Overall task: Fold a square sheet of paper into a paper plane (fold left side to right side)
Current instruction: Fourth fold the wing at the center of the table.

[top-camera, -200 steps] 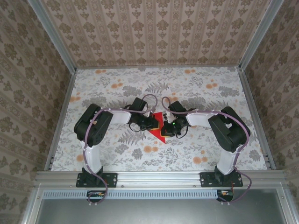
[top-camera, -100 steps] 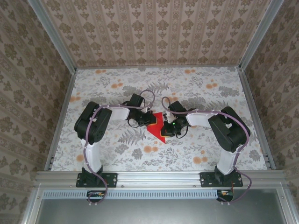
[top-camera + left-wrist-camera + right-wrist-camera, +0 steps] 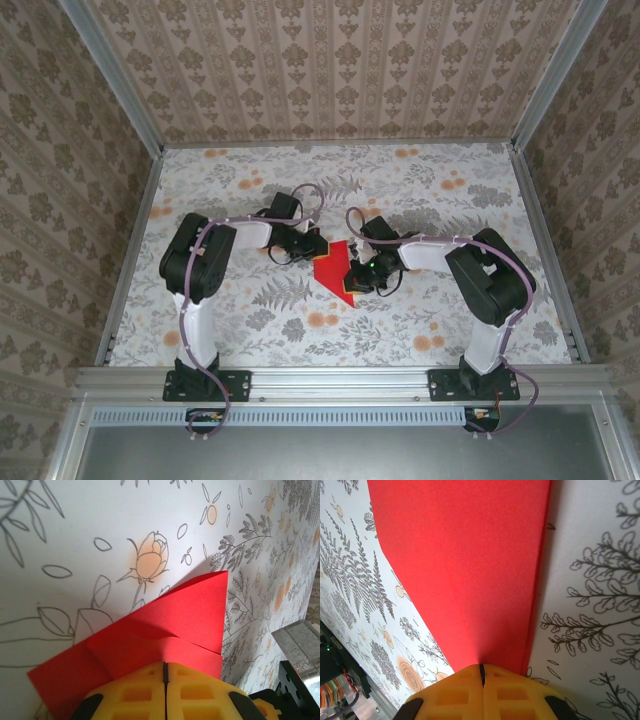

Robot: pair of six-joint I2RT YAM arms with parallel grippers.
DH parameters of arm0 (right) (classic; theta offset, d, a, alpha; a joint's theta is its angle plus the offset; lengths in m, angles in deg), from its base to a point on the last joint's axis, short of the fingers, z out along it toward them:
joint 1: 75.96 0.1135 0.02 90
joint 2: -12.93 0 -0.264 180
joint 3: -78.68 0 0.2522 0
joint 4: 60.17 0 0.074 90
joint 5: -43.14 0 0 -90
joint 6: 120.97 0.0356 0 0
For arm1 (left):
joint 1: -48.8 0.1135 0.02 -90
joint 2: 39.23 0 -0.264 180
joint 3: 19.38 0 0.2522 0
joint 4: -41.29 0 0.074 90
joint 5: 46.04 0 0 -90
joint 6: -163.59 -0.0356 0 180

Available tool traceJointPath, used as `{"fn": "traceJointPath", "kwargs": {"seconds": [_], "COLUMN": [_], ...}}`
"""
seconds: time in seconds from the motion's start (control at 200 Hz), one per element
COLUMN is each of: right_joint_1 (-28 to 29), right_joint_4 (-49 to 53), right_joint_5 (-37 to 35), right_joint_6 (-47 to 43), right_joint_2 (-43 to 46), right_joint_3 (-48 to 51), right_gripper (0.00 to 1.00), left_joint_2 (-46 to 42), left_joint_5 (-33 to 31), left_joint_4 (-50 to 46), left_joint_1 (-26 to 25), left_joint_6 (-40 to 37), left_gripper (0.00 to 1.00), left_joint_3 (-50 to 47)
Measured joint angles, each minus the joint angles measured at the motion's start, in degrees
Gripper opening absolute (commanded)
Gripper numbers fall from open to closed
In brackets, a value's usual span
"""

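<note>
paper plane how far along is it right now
Roughly early to midway. Done: the red paper is already folded into overlapping layers with visible creases. In hand: the left gripper and right gripper are both shut with their tips at the paper; I cannot tell whether they are pressing or pinching. Left: it is not yet a narrow pointed dart, so more folds likely remain.

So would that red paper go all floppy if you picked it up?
Probably floppy: the red paper looks thin, and part of it lifts off the table, casting a shadow. It is likely very light too, so a nudge could slide it. Its folded layers may make the creased parts a bit stiffer.
</note>
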Motion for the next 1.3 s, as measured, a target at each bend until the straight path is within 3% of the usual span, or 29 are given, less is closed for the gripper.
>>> {"fn": "traceJointPath", "kwargs": {"seconds": [0.925, 1.22, 1.3], "right_joint_1": [0.00, 0.00, 0.02], "right_joint_4": [0.02, -0.35, -0.79], "right_joint_5": [0.02, 0.11, 0.15], "right_joint_6": [0.02, 0.22, 0.57], "right_joint_2": [0.00, 0.11, 0.33], "right_joint_3": [0.00, 0.07, 0.26], "right_gripper": [0.00, 0.00, 0.05], "left_joint_2": [4.96, 4.96, 4.31], "left_joint_5": [2.78, 2.43, 1.90], "left_joint_4": [-5.51, -5.53, -5.66], "left_joint_1": [5.42, 6.10, 6.19], "left_joint_6": [-2.73, -2.99, -3.28], "left_gripper": [0.10, 0.19, 0.24], "left_joint_3": [7.96, 8.70, 8.70]}}
